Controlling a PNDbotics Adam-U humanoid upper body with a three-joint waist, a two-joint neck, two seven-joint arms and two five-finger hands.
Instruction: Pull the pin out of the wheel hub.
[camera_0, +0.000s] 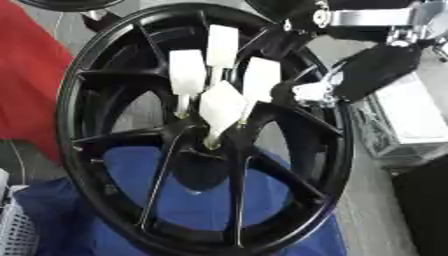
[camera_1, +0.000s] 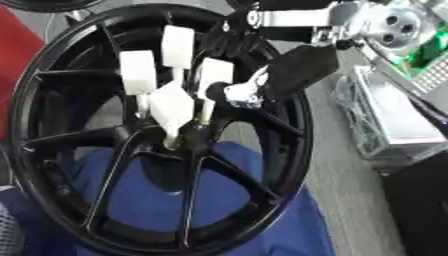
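Four white-handled pins (camera_0: 221, 104) stand in the centre of the black wheel hub (camera_0: 105, 65), which rests tilted on a blue cloth (camera_0: 201, 200). A white box (camera_1: 398, 117) wrapped in clear plastic sits to its right on the grey surface. The right hand (camera_1: 293, 70) reaches in from the upper right, its fingers beside the rightmost pin; I cannot tell whether they pinch it.

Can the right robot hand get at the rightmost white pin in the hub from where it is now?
Probably yes. The right robot hand sits just beside the rightmost white pin, with nothing visible between them. The neighbouring pins crowd its left side, not the hand's side.
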